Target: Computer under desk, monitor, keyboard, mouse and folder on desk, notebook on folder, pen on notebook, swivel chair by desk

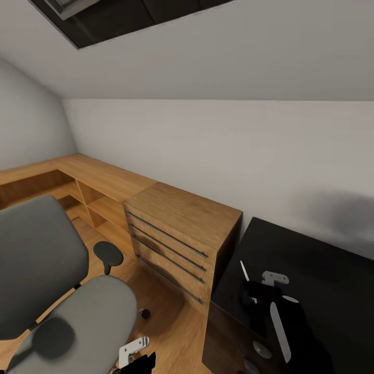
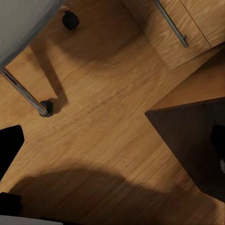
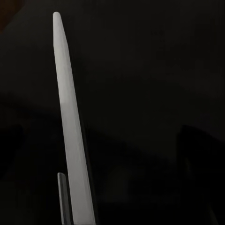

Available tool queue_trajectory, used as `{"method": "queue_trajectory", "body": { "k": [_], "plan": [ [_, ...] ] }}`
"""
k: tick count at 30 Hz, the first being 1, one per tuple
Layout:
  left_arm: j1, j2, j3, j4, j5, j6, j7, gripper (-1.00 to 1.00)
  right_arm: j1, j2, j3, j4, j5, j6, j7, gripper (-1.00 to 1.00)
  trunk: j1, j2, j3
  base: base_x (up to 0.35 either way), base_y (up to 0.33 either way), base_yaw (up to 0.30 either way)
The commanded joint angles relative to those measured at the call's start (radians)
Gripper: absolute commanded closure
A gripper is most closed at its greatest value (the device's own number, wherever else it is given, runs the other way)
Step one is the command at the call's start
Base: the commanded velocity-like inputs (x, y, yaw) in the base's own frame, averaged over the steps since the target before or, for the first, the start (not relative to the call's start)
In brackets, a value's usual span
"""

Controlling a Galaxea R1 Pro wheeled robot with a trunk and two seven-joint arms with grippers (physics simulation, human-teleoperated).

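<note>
A slim white object, apparently the pen (image 3: 70, 126), is lying between the fingers of the right tool (image 1: 259, 291), which looks open around it, on the glossy black worktop (image 1: 322, 259). The grey swivel chair (image 1: 57, 291) is sitting well apart on the plank floor (image 2: 108, 93), its seat bare. The left tool (image 1: 136, 353) is hanging low beside it; whether it is parted is unclear. Picking the pen up appears to be the step in hand.
</note>
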Motion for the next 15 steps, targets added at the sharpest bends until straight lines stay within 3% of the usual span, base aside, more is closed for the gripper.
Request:
{"method": "queue_trajectory", "body": {
  "k": [1,15],
  "plan": [
    [0.000,0.000,-0.001,-0.002,0.011,0.003,0.009,-1.00,0.000,0.001,-0.004,0.031,0.003,0.007,0.002,-1.00,0.000,0.000,-0.001,0.000,0.000,0.000],
    [0.000,0.000,-0.001,-0.002,0.011,0.003,0.009,-1.00,0.000,0.001,0.004,0.031,0.012,0.009,-0.007,-1.00,0.000,0.000,-0.001,0.000,0.000,0.000]
  ]
}}
